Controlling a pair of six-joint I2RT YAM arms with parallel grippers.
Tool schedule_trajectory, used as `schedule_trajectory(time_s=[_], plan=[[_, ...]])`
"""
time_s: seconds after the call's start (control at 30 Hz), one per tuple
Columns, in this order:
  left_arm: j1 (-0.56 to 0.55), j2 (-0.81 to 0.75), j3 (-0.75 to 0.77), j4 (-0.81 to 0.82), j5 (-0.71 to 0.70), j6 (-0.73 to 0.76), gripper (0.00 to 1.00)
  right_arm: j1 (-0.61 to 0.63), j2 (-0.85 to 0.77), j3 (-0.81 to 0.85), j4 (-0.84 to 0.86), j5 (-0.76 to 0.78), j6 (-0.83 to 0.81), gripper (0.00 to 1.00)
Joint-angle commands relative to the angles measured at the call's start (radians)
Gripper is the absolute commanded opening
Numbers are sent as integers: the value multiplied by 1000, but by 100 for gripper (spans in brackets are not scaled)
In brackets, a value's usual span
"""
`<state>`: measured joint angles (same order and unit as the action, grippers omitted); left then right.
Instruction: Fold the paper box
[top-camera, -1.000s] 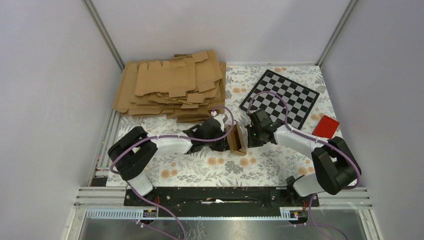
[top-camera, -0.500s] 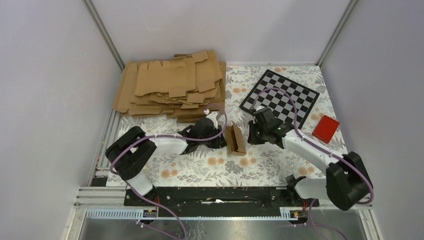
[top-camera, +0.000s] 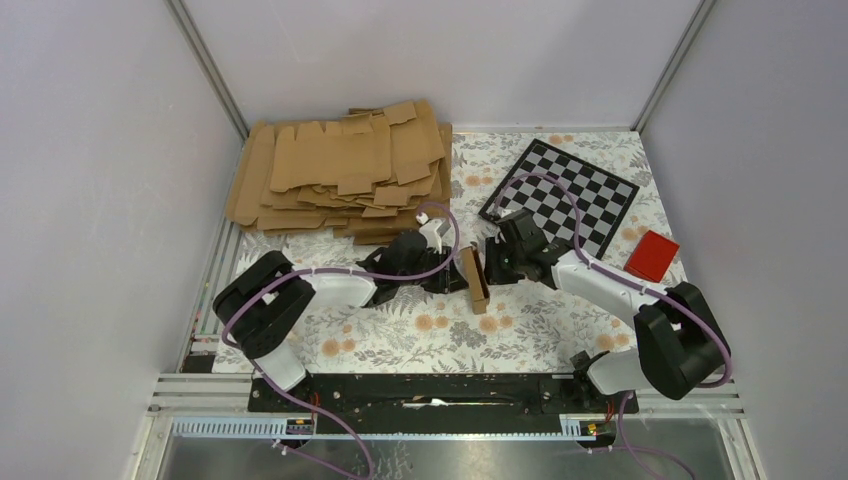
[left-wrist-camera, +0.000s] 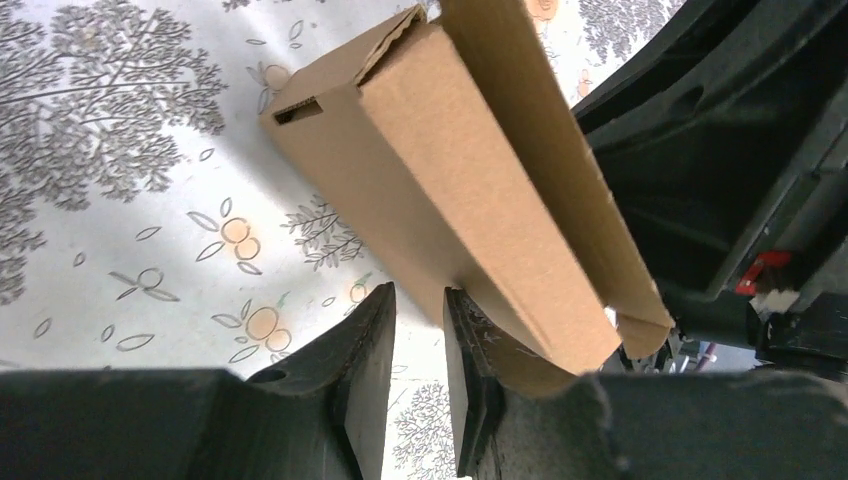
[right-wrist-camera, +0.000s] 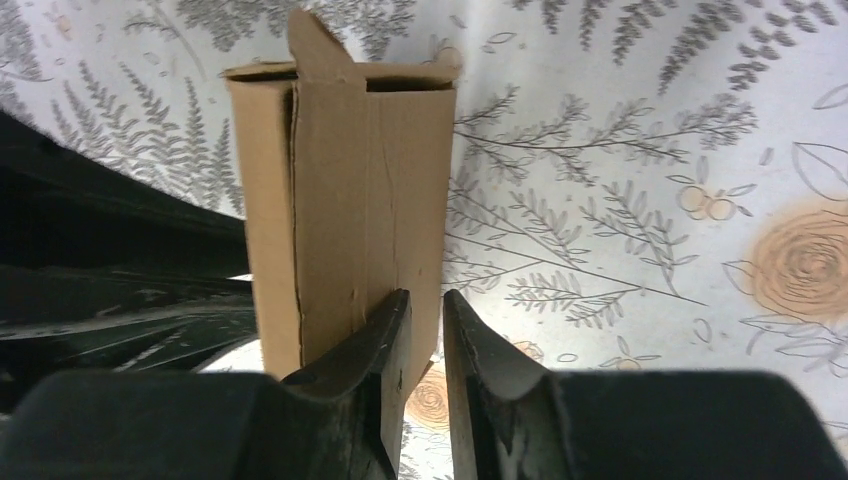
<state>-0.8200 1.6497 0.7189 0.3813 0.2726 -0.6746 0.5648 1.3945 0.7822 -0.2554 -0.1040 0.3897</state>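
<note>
Paper box (top-camera: 474, 279) standing on edge at centre of floral table (top-camera: 380, 345), left gripper (left-wrist-camera: 420, 297) at its 9 o'clock, right gripper (right-wrist-camera: 427, 298) at its 3 o'clock, both jaws slightly parted, released, gripping nothing

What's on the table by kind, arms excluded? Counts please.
Small folded brown cardboard box: 1
Pile of flat brown cardboard blanks: 1 (sheets uncountable)
Black-and-white checkerboard: 1
Small red tray: 1
Total: 4
</note>
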Motion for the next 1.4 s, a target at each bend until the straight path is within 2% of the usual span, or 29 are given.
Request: schedule_trajectory(time_s=[0.0, 0.13, 0.33, 0.43, 0.63, 0.73, 0.87, 1.0, 1.17, 1.37], plan=[[3, 31, 72, 63, 108, -4, 29, 39, -4, 9, 59, -80, 21, 27], [0, 44, 92, 26, 143, -2, 28, 51, -19, -1, 55, -97, 17, 30], [-1, 30, 79, -25, 110, 5, 28, 52, -64, -35, 20, -51, 13, 35], [0, 21, 73, -36, 105, 7, 28, 51, -104, -46, -3, -73, 20, 37], [-1, 5, 68, -35, 107, 9, 28, 50, -229, -42, -64, -5, 18, 46], [-1, 10, 70, -12, 124, 0, 28, 49, -238, -41, -62, -33, 21, 55], [-2, 22, 80, 23, 146, -13, 28, 46, -193, -48, -59, -88, 39, 60], [-9, 28, 86, 31, 155, -14, 28, 34, -224, -94, 14, -167, 125, 68], [-23, 37, 88, 56, 174, -20, 28, 25, -279, -194, 100, -201, 242, 68], [-46, 75, 104, 65, 182, -30, 28, 23, -404, -300, 119, -149, 286, 68]])
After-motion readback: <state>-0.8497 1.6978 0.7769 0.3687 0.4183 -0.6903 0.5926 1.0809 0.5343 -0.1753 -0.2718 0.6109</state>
